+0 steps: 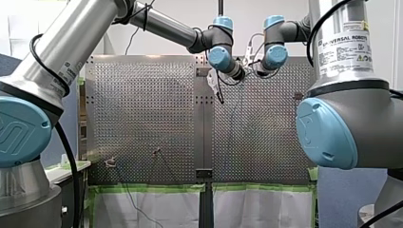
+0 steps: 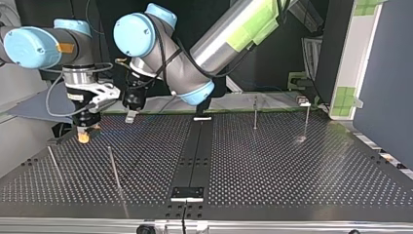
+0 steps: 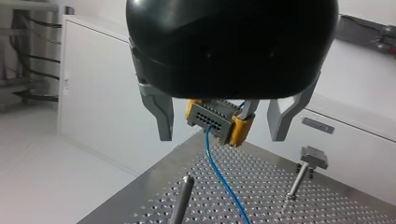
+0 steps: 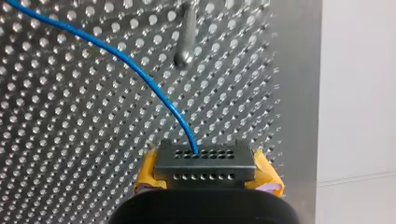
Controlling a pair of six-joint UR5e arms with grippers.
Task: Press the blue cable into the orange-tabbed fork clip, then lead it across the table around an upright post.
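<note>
only in wrist views, blue cable (image 4: 140,75) in my right hand (image 4: 205,164)

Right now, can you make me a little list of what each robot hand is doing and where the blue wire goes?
left gripper: open, holding nothing
right gripper: yellow pads, shut on the grey block
blue cable: comes out of a hole in the grey block, curves over the table
upright post: beside the cable, apart from it
cable around post: not yet

2 silver arms (image 1: 71,42) wear light-blue joint caps (image 1: 325,133), black cables (image 1: 72,161).
</note>
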